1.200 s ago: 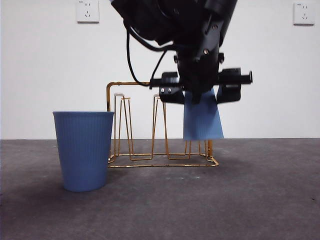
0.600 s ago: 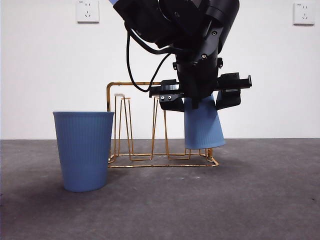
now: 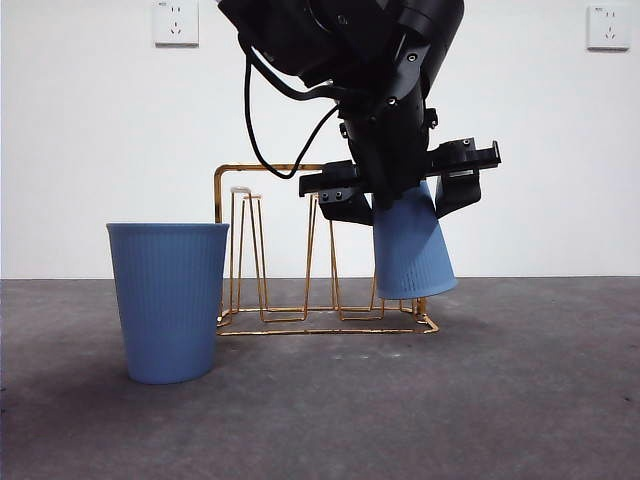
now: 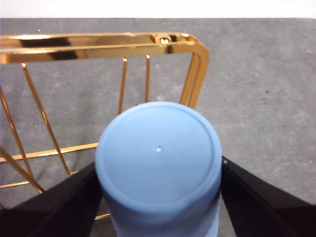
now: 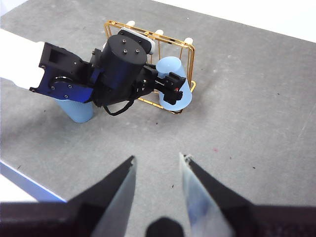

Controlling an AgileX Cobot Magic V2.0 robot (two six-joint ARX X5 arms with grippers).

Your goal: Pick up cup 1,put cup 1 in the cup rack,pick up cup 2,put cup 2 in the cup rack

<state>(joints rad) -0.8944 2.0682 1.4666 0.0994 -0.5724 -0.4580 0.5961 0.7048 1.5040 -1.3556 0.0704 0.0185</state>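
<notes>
Cup 1 held upside down, base up and mouth down, between the jaws of the left gripper, a little right of centre in the front view. Jaws closed on the cup's two sides near the base, as seen in the left wrist view, where the round blue base fills the lower middle of the frame. Cup tilted slightly, its mouth just above the rectangular base of the cup rack, at the rack's right end; whether a prong is already inside the cup, cannot tell. Cup 2 standing upright on the table at the left of the frame, in front of the rack's left end. Right gripper waiting well apart, high over the table, jaws apart with nothing between them. Judging by the look, a thin ribbed plastic cup: light, somewhat flexible, smooth, likely to slip or deform under hard squeeze. Best taken on the side wall near the base, with moderate force. Rack also light, easily pushed.
</notes>
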